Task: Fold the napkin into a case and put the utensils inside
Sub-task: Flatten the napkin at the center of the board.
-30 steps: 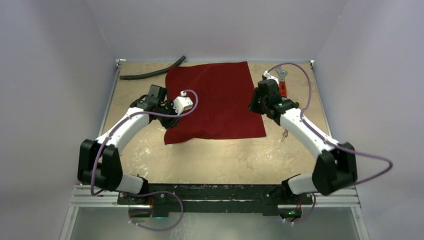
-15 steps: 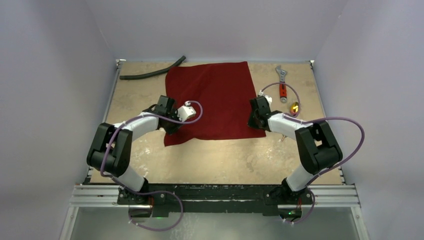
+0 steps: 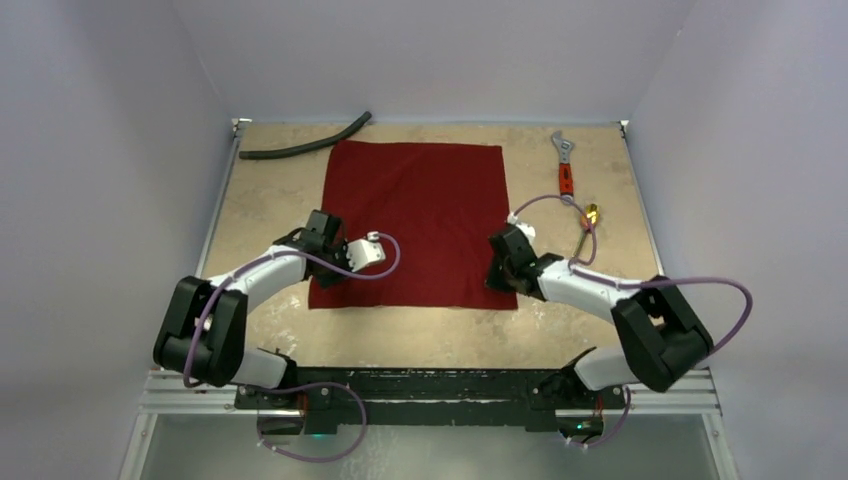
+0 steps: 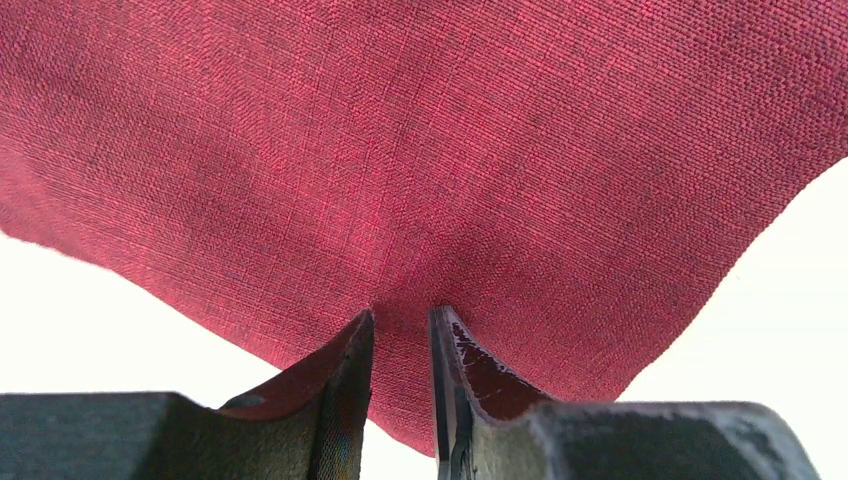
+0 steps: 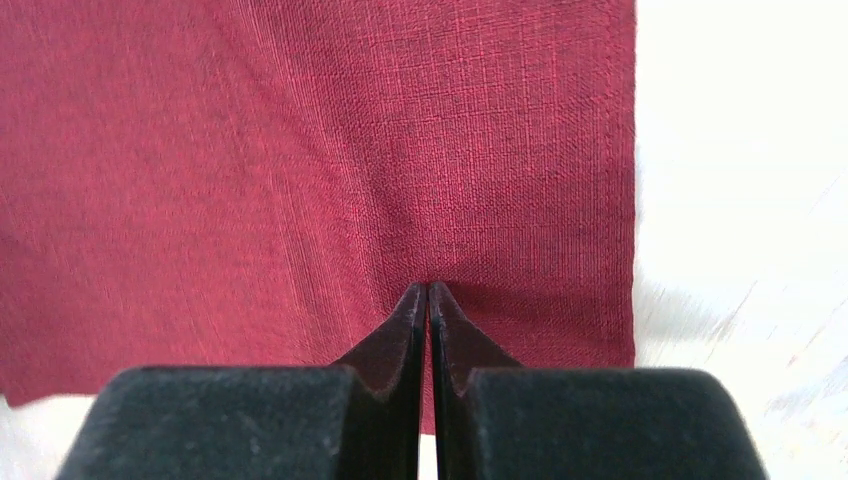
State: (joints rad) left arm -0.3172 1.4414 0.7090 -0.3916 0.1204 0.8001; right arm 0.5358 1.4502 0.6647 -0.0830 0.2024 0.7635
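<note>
Top external view: the gold metal utensils (image 3: pixel 591 211), at 3 o'clock on the worktop (image 3: pixel 420 330), are partly hidden by a purple cable (image 3: pixel 547 197) and the right arm; only a gold tip and a thin shaft show. The dark red square cloth napkin (image 3: pixel 415 215) lies spread at centre. The left gripper (image 4: pixel 400 322), part open, is at its 7 o'clock corner. The right gripper (image 5: pixel 428 290), fingers pressed together, nips the 5 o'clock corner and hides the hem. A black hose (image 3: pixel 305 147) lies at 11 o'clock, and a red-handled silver wrench (image 3: pixel 565 170) at 1 o'clock.
</note>
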